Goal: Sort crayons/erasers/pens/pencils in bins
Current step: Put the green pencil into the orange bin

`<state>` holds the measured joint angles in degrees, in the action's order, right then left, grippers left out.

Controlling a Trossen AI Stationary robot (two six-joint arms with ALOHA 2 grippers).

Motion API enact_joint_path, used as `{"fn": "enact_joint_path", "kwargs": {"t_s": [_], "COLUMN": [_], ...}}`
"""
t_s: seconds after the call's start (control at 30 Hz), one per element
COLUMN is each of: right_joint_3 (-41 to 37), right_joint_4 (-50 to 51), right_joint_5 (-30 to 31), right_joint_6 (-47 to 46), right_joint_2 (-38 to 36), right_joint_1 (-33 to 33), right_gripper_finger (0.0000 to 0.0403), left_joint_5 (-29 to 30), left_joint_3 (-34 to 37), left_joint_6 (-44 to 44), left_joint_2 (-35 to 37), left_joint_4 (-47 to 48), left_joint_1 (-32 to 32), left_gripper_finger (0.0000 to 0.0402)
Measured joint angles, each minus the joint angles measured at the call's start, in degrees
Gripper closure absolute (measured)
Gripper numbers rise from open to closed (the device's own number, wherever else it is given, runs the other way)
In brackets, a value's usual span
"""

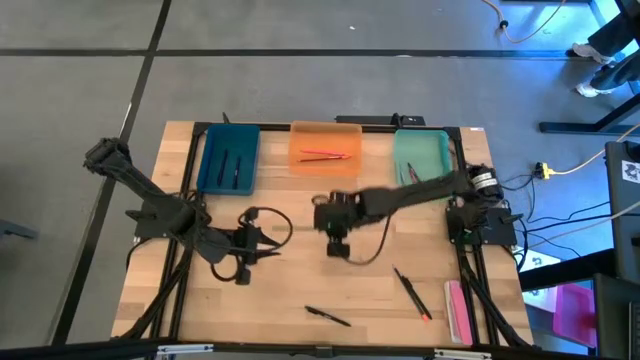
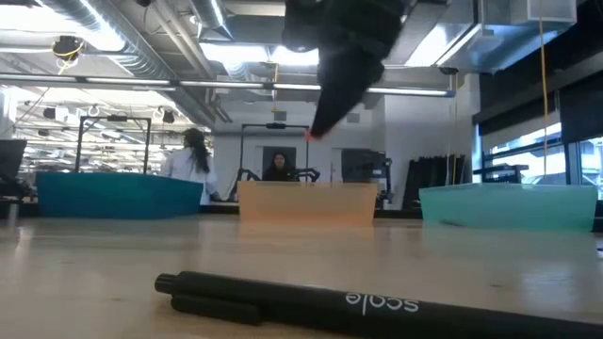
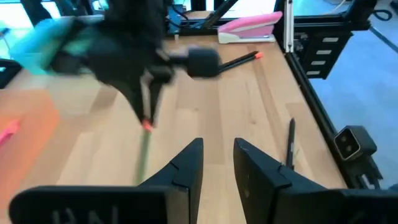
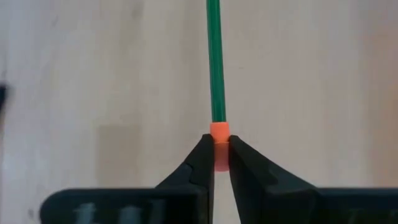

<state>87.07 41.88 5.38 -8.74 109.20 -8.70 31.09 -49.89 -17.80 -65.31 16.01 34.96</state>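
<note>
My right gripper (image 1: pixel 338 246) is over the table's middle, shut on a green stick with an orange end (image 4: pixel 215 74). It also shows in the left wrist view (image 3: pixel 143 155). My left gripper (image 1: pixel 268 250) is open and empty, just left of the right one. The dark teal-blue bin (image 1: pixel 228 160) holds dark sticks, the orange bin (image 1: pixel 325 150) red sticks, and the mint green bin (image 1: pixel 420 155) two sticks. A black pen (image 1: pixel 328 316) and a black stick with a red tip (image 1: pixel 412 293) lie on the table near its front edge. My right gripper pinches the green stick's orange end (image 4: pixel 219 134) between its two fingertips (image 4: pixel 202 162). The stick runs on beyond the fingertips, roughly in line with them. The low view shows the gripper (image 2: pixel 325 104) well above the table; whether the stick's far end touches the wood does not show.
The three bins stand in a row along the far edge. A pink and white object (image 1: pixel 455 310) lies at the front right. The black pen (image 2: pixel 292 301) lies close before the low camera. People stand in the room beyond the table.
</note>
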Motion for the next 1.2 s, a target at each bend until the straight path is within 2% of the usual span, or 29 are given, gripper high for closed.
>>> {"fn": "enact_joint_path", "kwargs": {"t_s": [0.13,0.23,0.5,0.63,0.73,0.9,1.03,1.2], "right_joint_3": [2.68,3.75,4.09,4.07,4.07,4.07,4.06,4.04], "right_joint_4": [3.91,5.36,4.58,0.3,-1.14,-1.01,-1.08,-1.57], "right_joint_5": [2.8,5.31,5.52,2.04,-1.1,-2.34,-5.26,-5.61], "right_joint_6": [3.06,7.39,20.57,27.16,30.02,34.78,37.73,40.97], "right_joint_2": [-3.1,-5.12,-5.01,-3.21,-1.4,2.05,5.05,6.82], "right_joint_1": [5.42,10.09,25.1,31.77,36.51,42.07,43.95,44.49], "right_gripper_finger": [0.0362,0.0362,0.0362,0.0362,0.0362,0.0362,0.0362,0.0362], "left_joint_5": [2.13,6.25,16.81,20.03,21.22,21.88,21.98,21.69], "left_joint_3": [0.0,0.0,0.0,0.0,0.0,0.0,0.0,0.0], "left_joint_6": [0.28,0.46,0.57,0.55,0.53,0.35,0.38,0.39], "left_joint_2": [3.8,5.81,6.96,6.96,6.98,6.98,6.77,6.76], "left_joint_4": [4.3,6.34,9.6,9.57,9.5,9.24,9.27,9.24], "left_joint_1": [-0.02,-0.16,-4.97,-9.59,-13.5,-19.98,-25.2,-30.23], "left_gripper_finger": [0.0321,0.0321,0.0321,0.0321,0.0321,0.0321,0.0321,0.0321]}}
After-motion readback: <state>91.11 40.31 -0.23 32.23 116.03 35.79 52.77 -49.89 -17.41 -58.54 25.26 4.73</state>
